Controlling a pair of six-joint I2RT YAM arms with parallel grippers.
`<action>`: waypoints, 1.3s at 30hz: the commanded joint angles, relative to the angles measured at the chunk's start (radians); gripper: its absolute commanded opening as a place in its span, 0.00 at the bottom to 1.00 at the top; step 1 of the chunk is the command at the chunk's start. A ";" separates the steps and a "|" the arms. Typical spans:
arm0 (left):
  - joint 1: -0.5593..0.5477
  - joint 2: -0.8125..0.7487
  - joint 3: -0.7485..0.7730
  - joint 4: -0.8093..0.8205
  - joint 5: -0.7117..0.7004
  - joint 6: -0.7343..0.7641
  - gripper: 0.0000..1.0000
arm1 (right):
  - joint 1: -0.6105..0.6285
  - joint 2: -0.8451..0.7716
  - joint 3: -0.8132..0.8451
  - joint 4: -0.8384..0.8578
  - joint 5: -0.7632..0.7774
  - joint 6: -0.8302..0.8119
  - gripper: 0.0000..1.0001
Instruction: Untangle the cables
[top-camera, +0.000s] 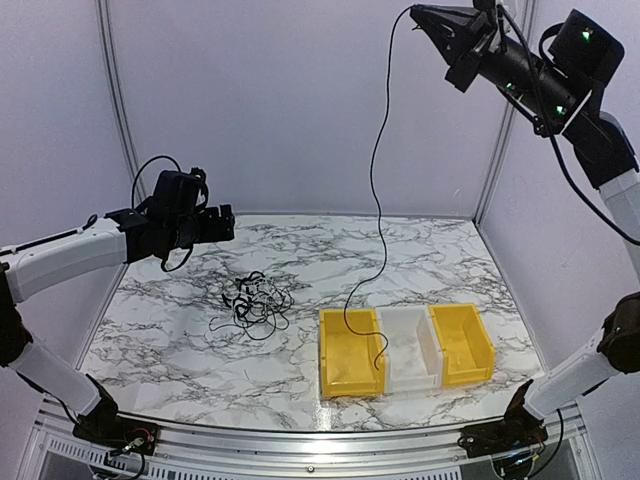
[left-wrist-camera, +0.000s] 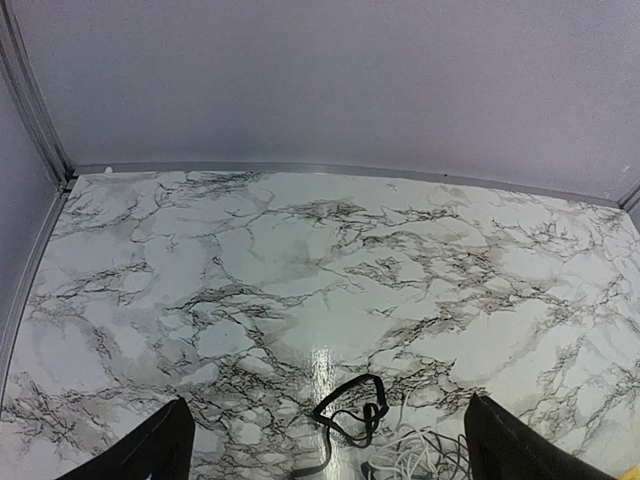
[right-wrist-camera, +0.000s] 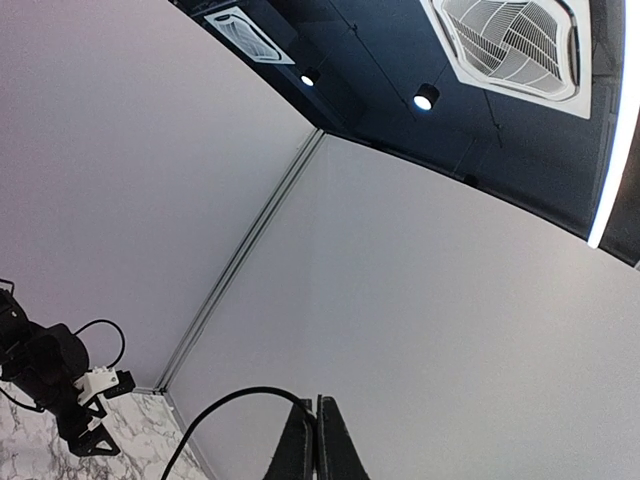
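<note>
A small tangle of black and white cables (top-camera: 255, 304) lies on the marble table, left of centre. My left gripper (top-camera: 228, 224) hovers above and behind it, open and empty. In the left wrist view its fingers (left-wrist-camera: 160, 445) stand wide apart, and the tangle (left-wrist-camera: 372, 432) shows at the bottom edge between them. My right gripper (top-camera: 416, 13) is raised high at the top and is shut on one long black cable (top-camera: 377, 170). That cable hangs down, and its lower end lies in the left yellow bin (top-camera: 332, 372). The right wrist view shows the jaws (right-wrist-camera: 318, 402) pinched on the cable (right-wrist-camera: 225, 400).
Three bins stand in a row at the front right: yellow, white (top-camera: 433, 352) and yellow (top-camera: 484, 345). Grey walls enclose the table on the back and sides. The left arm (right-wrist-camera: 45, 365) shows low in the right wrist view.
</note>
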 joint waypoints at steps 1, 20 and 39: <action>0.004 0.015 0.041 -0.017 0.014 0.018 0.97 | 0.009 0.002 -0.032 0.007 -0.010 0.034 0.00; 0.004 -0.012 -0.022 -0.018 0.017 -0.015 0.97 | 0.006 -0.090 -0.432 0.103 0.023 0.079 0.00; 0.004 -0.014 -0.085 -0.018 0.022 -0.063 0.96 | 0.020 -0.252 -0.515 -0.254 -0.223 0.048 0.00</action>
